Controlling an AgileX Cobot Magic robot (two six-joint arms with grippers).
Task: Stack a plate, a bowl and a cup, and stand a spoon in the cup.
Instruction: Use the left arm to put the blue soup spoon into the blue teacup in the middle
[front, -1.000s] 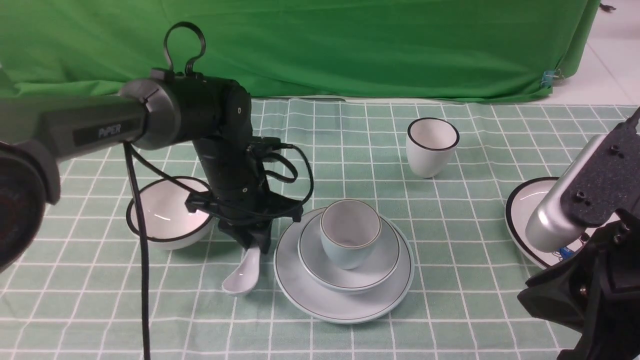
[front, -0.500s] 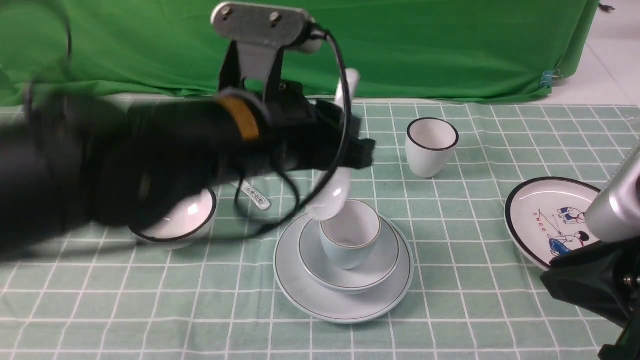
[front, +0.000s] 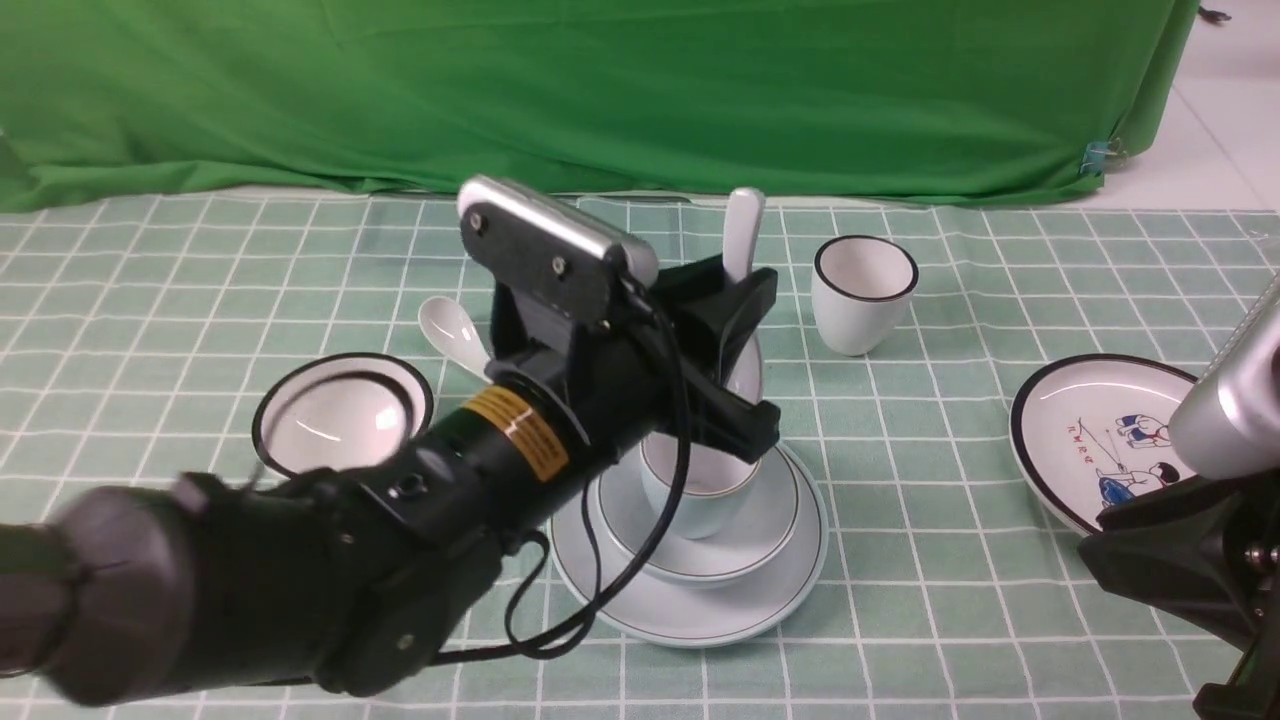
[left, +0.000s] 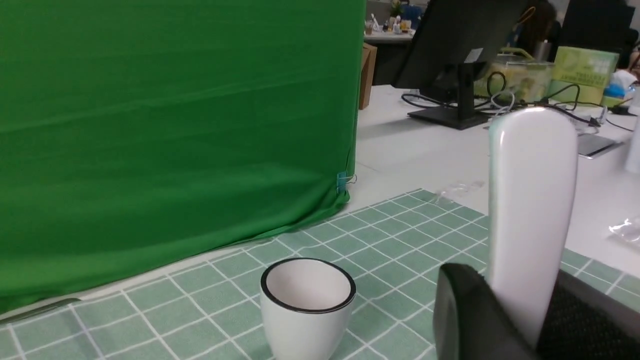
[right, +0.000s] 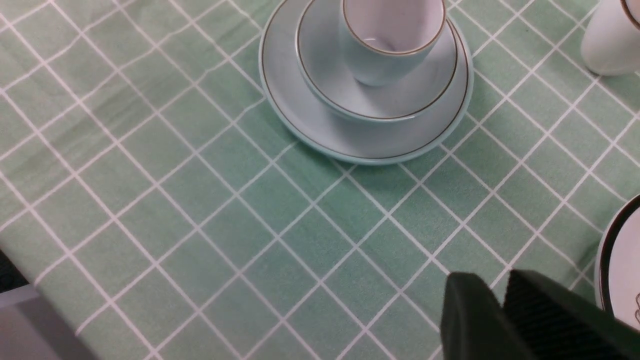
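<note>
The pale blue cup (front: 700, 495) stands in the shallow bowl (front: 745, 550) on the blue-grey plate (front: 700, 615) at the table's middle. My left gripper (front: 755, 350) is shut on the plain white spoon (front: 744, 228) and holds it upright, handle up, right over the cup. The gripper hides the spoon's lower end, so I cannot tell if it is inside the cup. The left wrist view shows the handle (left: 532, 200) clamped in the left gripper (left: 520, 320). The right wrist view shows plate (right: 320, 125), bowl (right: 325, 80) and cup (right: 385, 55). My right gripper (right: 495, 285) is shut and empty, well above the table at the right.
A black-rimmed white cup (front: 865, 290) stands behind the stack to the right. A black-rimmed white bowl (front: 340, 420) and a second white spoon (front: 455, 330) lie to the left. A cartoon plate (front: 1110, 430) lies at the right, beside my right arm (front: 1200, 500).
My left gripper lifted the plain spoon from the cloth left of the plate, swung it upright and brought it over the cup. My right arm barely moved.
</note>
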